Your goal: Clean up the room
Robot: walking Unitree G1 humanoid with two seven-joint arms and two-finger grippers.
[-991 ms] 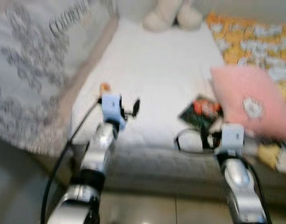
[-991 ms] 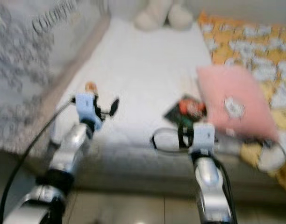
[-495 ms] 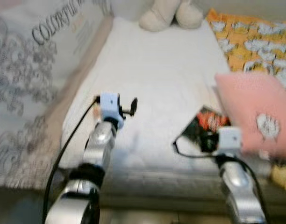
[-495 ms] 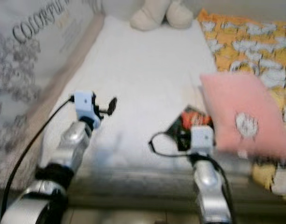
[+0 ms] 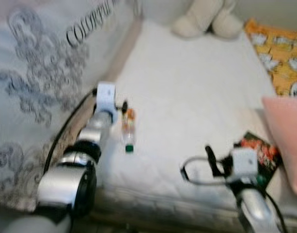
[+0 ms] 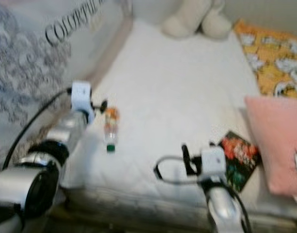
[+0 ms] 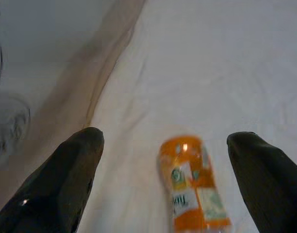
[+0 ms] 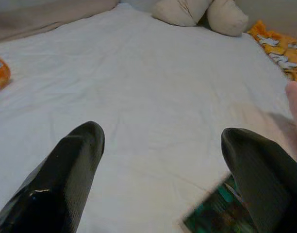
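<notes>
White mattress (image 5: pixel 197 92), quilted, running away toward plush feet (image 5: pixel 206 22) at the far end; printed cloth (image 5: pixel 37 73) draped along the left side, orange quilt (image 5: pixel 279 53) and pink pillow (image 5: pixel 287 136) off to the right.

Left claw (image 7: pixel 165 182) spread wide, holding nothing, hanging low over the near-left part of the mattress. Bottle (image 7: pixel 192 187) lying flat on its side between the two fingers and just ahead of the tips, not touched. Orange label toward the claw, green cap (image 5: pixel 129 148) toward the near edge of the bed as seen from the head view. Contents hard to make out through the blur.

Right claw (image 8: pixel 163 170) likewise spread and empty, poised over the near-right part of the mattress. Dark book (image 8: pixel 219 216) with red and green print just beyond and to the right of its tips, flat on the sheet, next to the pillow.

Probably thin plastic, so light, slightly crushable, smooth and prone to rolling on the soft sheet. Best taken across the labelled middle, fingers on either side of the round body, squeezed only gently. Soft bedding likely to give under a downward push, so worth sinking the tips a little to get beneath the widest part. Book probably fairly stiff and flat; harder to pinch, better caught at an edge.
</notes>
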